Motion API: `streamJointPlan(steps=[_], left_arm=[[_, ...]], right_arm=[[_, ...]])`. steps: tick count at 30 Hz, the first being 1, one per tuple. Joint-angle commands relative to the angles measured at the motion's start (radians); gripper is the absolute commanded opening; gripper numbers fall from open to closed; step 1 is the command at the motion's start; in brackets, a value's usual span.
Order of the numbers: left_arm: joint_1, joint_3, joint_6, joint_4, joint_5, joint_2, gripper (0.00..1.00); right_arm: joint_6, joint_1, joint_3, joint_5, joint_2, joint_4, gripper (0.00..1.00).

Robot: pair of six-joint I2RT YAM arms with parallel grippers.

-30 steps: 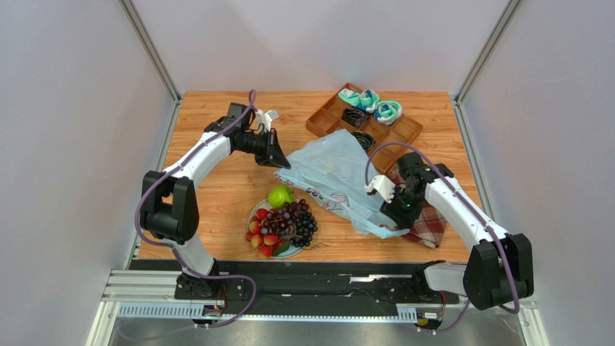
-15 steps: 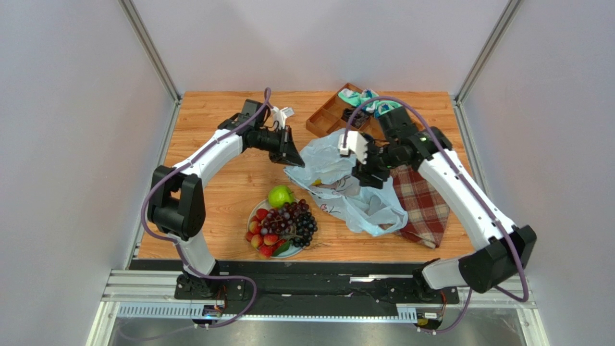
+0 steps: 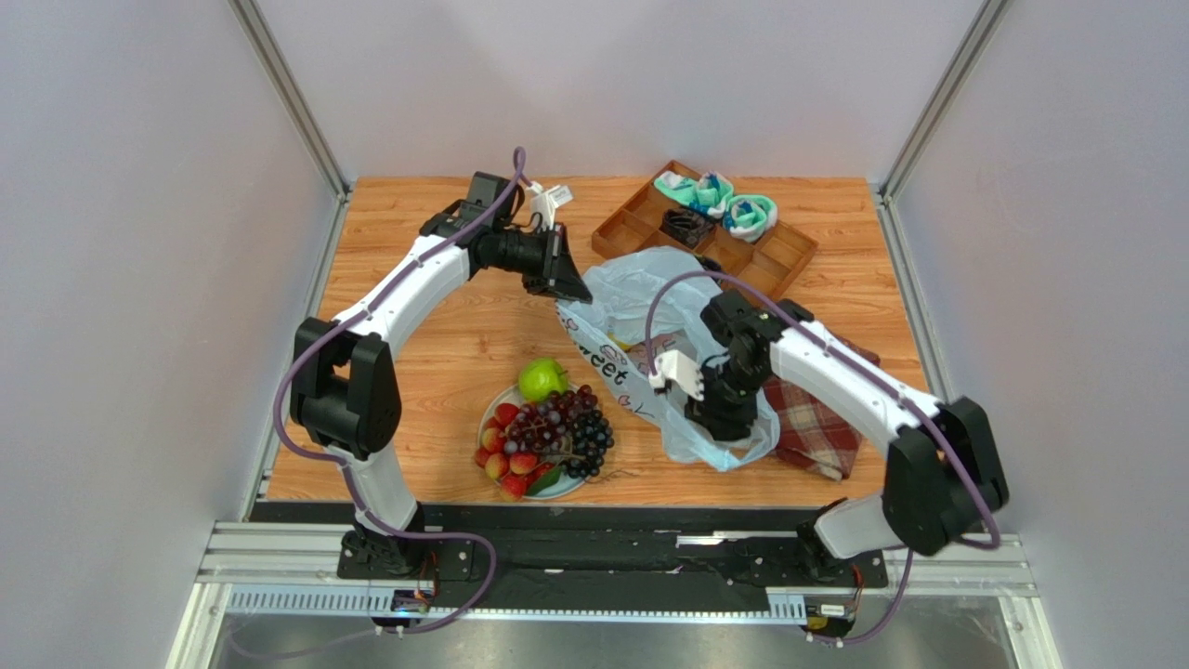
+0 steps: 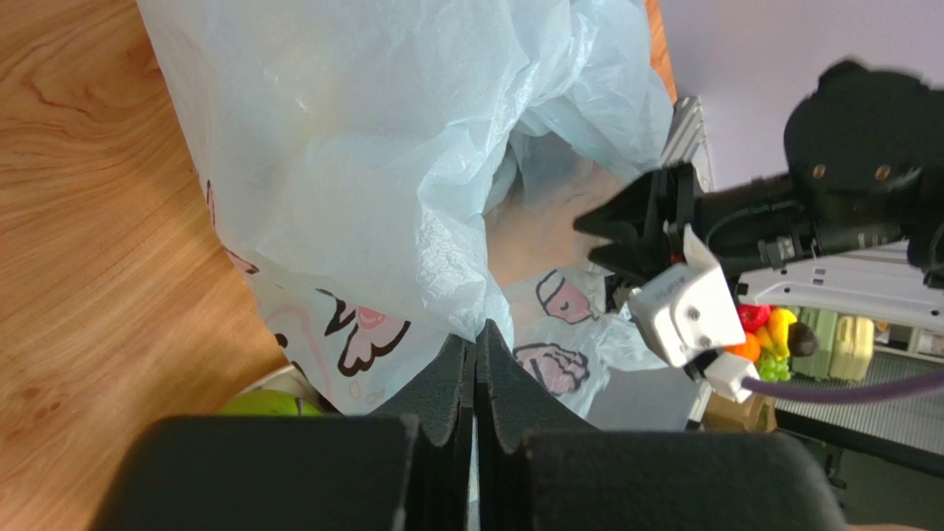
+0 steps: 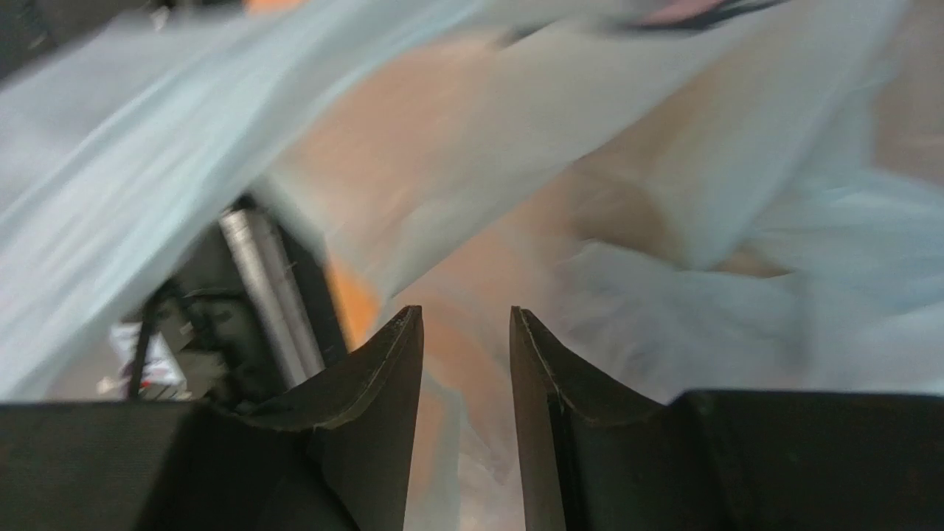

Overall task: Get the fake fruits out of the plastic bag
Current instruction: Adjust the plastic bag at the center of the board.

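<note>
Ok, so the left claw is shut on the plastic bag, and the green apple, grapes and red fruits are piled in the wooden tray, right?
Not quite. The left claw is shut on the plastic bag, but the green apple, grapes and red fruits are piled on the plate near the arm bases, not in the wooden tray. The top view shows this.

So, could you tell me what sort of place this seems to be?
Probably a robotics lab test cell: a wooden table boxed in by plain grey panels, a left arm and right arm bolted to a metal rail, and staged props, fake fruits and a bag.
</note>
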Motion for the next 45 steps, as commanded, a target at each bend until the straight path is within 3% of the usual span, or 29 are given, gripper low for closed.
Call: streamJointPlan(steps=[1, 6, 7, 8, 11, 15, 18, 21, 22, 26, 31, 35, 39, 45], left_arm=[[-0.002, -0.042, -0.033, 0.051, 0.054, -0.040, 0.00], [-0.053, -0.119, -0.051, 0.075, 0.094, -0.176, 0.00], [-0.067, -0.147, -0.051, 0.087, 0.106, -0.204, 0.00], [-0.099, -0.158, -0.045, 0.087, 0.135, -0.231, 0.00], [-0.154, -0.189, 0.004, 0.051, 0.172, -0.305, 0.00], [-0.159, -0.174, 0.037, 0.051, 0.190, -0.316, 0.00], [-0.157, -0.122, 0.066, 0.008, 0.117, -0.256, 0.00], [-0.157, -0.074, 0.169, -0.090, 0.020, -0.195, 0.00], [-0.154, -0.073, 0.185, -0.104, -0.015, -0.192, 0.00], [-0.153, -0.106, 0.189, -0.086, 0.037, -0.228, 0.00], [-0.153, -0.160, 0.222, -0.100, 0.028, -0.230, 0.00], [-0.153, -0.203, 0.298, -0.130, -0.011, -0.254, 0.00], [-0.151, -0.235, 0.340, -0.175, -0.057, -0.284, 0.00], [-0.142, -0.281, 0.389, -0.195, -0.075, -0.324, 0.00]], right_arm=[[-0.002, 0.086, -0.002, -0.078, -0.253, -0.238, 0.38], [0.045, 0.307, 0.111, -0.274, -0.386, -0.545, 0.32], [0.170, 0.337, 0.119, -0.276, -0.426, -0.562, 0.30], [0.217, 0.432, 0.131, -0.278, -0.539, -0.562, 0.31], [0.343, 0.644, 0.182, -0.211, -0.662, -0.561, 0.40], [0.245, 0.638, 0.173, 0.109, -0.661, -0.481, 0.49], [0.138, 0.603, 0.104, 0.161, -0.637, -0.336, 0.50], [0.060, 0.501, 0.111, 0.097, -0.556, -0.283, 0.48], [0.037, 0.411, 0.130, 0.067, -0.534, -0.280, 0.47], [-0.057, 0.186, 0.296, -0.052, -0.462, -0.252, 0.47], [0.067, 0.039, 0.424, -0.201, -0.347, -0.145, 0.47], [0.212, 0.025, 0.354, -0.249, -0.275, 0.007, 0.47], [0.361, 0.032, 0.181, -0.194, -0.183, 0.273, 0.42], [0.461, 0.204, -0.031, -0.102, -0.116, 0.308, 0.40]])
